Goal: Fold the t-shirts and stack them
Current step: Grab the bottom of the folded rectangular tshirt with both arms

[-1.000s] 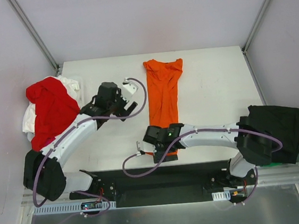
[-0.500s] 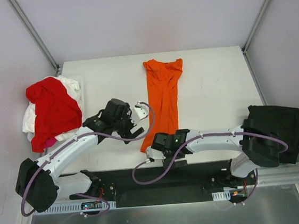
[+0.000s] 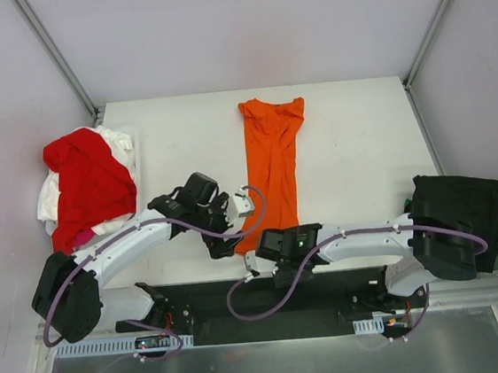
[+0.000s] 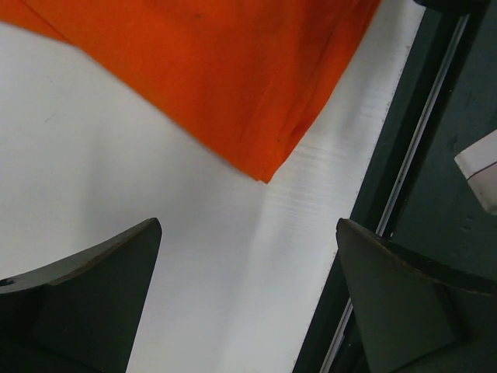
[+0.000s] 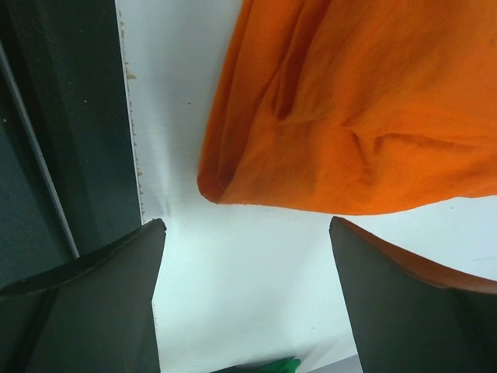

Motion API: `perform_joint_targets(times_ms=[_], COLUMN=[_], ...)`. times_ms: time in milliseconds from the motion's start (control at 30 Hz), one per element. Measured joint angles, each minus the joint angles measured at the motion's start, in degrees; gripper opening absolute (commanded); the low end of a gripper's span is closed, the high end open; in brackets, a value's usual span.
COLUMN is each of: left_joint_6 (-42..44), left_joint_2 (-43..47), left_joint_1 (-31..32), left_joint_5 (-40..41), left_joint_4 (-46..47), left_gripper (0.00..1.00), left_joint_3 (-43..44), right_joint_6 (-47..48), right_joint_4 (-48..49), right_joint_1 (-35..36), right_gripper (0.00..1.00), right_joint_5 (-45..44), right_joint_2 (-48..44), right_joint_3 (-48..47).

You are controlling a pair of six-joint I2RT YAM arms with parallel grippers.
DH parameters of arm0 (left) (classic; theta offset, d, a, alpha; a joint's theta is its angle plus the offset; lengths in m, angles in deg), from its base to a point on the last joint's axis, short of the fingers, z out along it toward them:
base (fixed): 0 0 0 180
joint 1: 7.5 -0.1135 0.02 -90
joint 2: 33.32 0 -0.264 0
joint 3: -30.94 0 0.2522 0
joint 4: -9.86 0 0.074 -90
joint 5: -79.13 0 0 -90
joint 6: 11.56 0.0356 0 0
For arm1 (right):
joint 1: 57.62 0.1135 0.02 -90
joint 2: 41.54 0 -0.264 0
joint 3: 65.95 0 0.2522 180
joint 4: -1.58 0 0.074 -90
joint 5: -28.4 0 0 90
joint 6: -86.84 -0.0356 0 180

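The orange t-shirt (image 3: 275, 161) lies on the white table (image 3: 360, 139) as a long narrow strip, collar at the far end. My left gripper (image 3: 225, 242) is open just left of its near corner. In the left wrist view the orange t-shirt (image 4: 217, 70) ends in a corner ahead of the open left gripper (image 4: 248, 256), with bare table between the fingers (image 4: 93, 303). My right gripper (image 3: 255, 261) is open at the near hem. The right wrist view has the orange t-shirt (image 5: 349, 109) just beyond the open right gripper (image 5: 247, 264).
A red t-shirt (image 3: 88, 181) is heaped on a white t-shirt (image 3: 50, 203) at the table's left edge. A black t-shirt (image 3: 465, 208) sits at the right edge behind the right arm. The black base rail (image 3: 269, 296) runs along the near edge. Something green (image 5: 272, 365) shows low in the right wrist view.
The left gripper has swung nearer and rightward to the orange t-shirt's near corner. The right gripper has drawn back off the near hem toward the table's edge.
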Motion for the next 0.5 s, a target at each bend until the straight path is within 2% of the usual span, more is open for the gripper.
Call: perform_joint_targets(times_ms=[267,500], left_joint_6=[0.4,-0.1], left_joint_2=[6.8,2.0], left_joint_1=[0.0,-0.2], left_joint_5=[-3.5,-4.4], left_joint_4=[5.7,13.8], left_gripper=[0.99,0.99], left_joint_3=[-6.7,-8.6], right_joint_6=[1.9,3.8], right_joint_4=[5.6,10.3], right_joint_1=[0.2,0.2], right_gripper=[0.91,0.89], right_joint_5=[-1.8,-3.1], right_joint_2=[-1.9,-1.0], right_joint_3=[1.4,1.4])
